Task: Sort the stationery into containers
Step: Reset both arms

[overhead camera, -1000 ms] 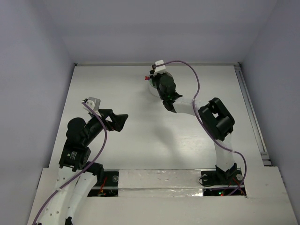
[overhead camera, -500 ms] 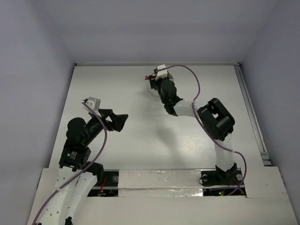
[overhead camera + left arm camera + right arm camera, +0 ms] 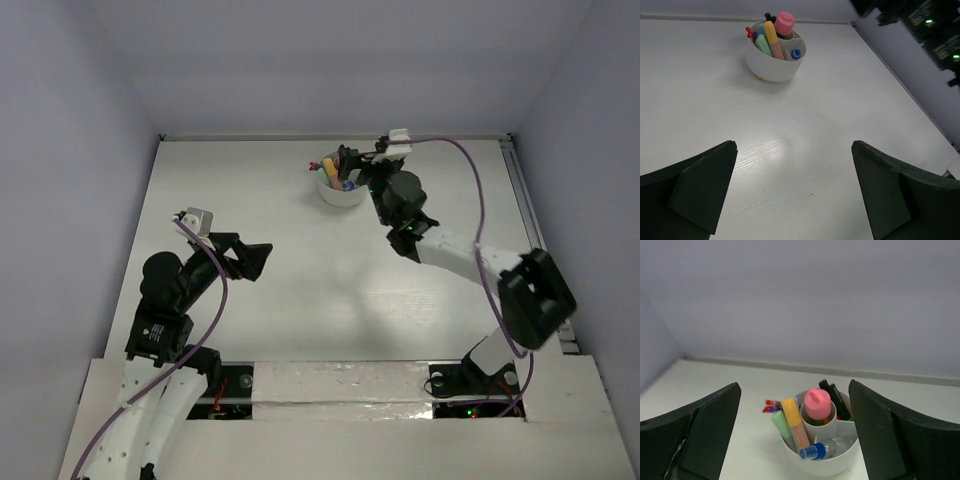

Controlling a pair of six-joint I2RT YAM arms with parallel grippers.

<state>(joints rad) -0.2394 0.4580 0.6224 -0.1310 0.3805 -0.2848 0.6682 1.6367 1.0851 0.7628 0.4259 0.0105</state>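
Observation:
The white divided cup (image 3: 340, 193) stands at the table's far middle, full of stationery. A pink-capped piece (image 3: 818, 403) sits in its centre tube. Beside it lean a yellow-orange highlighter (image 3: 795, 425), a pale green one (image 3: 781, 426), black markers (image 3: 835, 397) and a blue-capped clear piece (image 3: 815, 451). My right gripper (image 3: 353, 168) hovers just right of the cup, open and empty, and in its own view (image 3: 793, 386) the cup (image 3: 827, 467) lies between the fingers. My left gripper (image 3: 255, 258) is open and empty over bare table at the left (image 3: 794, 145), far from the cup (image 3: 774, 70).
Grey walls close the table in at the back and on both sides. A metal rail (image 3: 533, 235) runs along the right edge. The right arm's elbow (image 3: 535, 295) hangs over the right half of the table, and both arm bases sit at the near edge.
My right gripper has opened wide and drawn back to the right from above the cup, uncovering it. The right elbow swung right. The left arm has not moved.

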